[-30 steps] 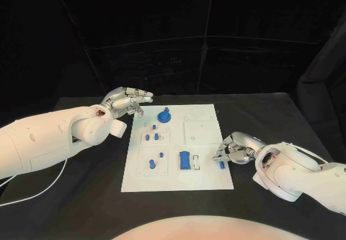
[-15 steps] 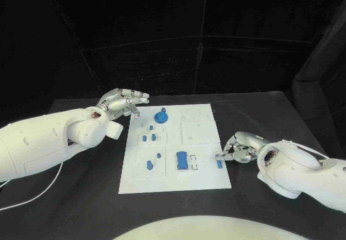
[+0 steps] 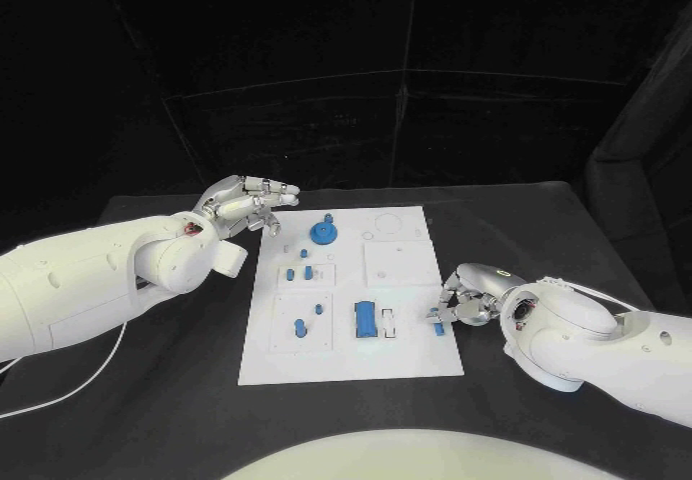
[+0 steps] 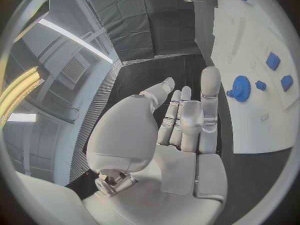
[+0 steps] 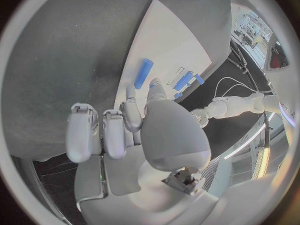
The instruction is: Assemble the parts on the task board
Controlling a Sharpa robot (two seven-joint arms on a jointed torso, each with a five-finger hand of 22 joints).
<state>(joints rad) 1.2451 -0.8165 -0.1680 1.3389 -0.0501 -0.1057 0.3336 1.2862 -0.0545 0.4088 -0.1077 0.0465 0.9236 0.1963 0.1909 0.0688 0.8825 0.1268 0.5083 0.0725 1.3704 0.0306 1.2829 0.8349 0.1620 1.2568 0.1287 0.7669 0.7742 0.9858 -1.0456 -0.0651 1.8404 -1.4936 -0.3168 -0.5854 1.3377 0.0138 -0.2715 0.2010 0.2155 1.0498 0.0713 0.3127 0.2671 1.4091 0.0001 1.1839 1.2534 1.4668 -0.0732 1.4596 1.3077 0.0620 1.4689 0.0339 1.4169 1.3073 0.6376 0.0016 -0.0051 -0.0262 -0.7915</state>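
One task board [image 3: 404,350], nine blue parts [image 3: 368,319].

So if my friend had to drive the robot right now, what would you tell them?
Right hand reaches for a small blue part at the task board's right edge, beside the blue block.
Left hand holds nothing and hovers off the board's far left corner.
The blue gear sits at the far end; small blue pieces lie left of the middle.
I cannot tell which parts are seated. Left to do: grasp and place the part at the right edge, then the rest.
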